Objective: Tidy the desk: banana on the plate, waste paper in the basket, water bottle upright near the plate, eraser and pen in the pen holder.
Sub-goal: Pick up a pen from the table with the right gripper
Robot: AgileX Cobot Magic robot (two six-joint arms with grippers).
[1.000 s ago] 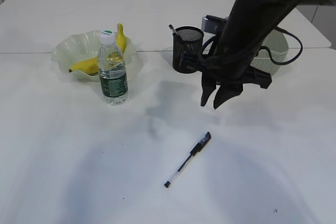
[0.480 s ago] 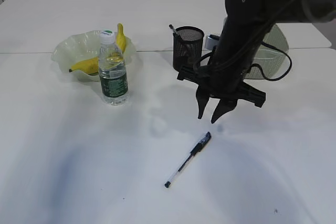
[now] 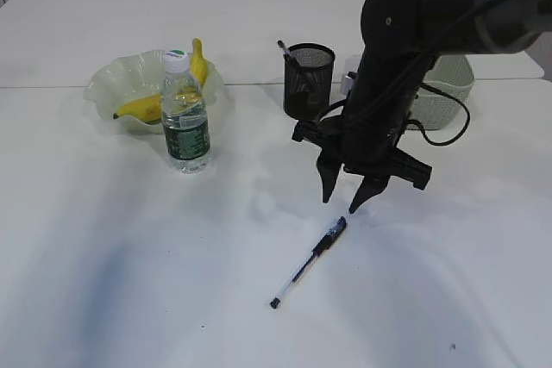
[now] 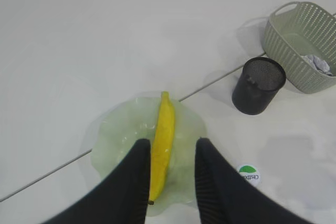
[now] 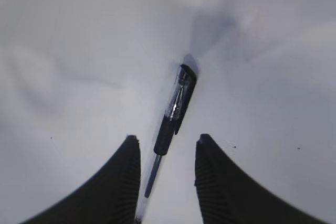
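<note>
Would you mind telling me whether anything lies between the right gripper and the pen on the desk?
Nothing visible does. The right gripper hangs open just above the capped end of the pen, which lies alone on the bare desk. In the right wrist view only the pen shows between the fingers.

right hand (image 3: 349, 196) points down, fingers apart, empty.
</note>
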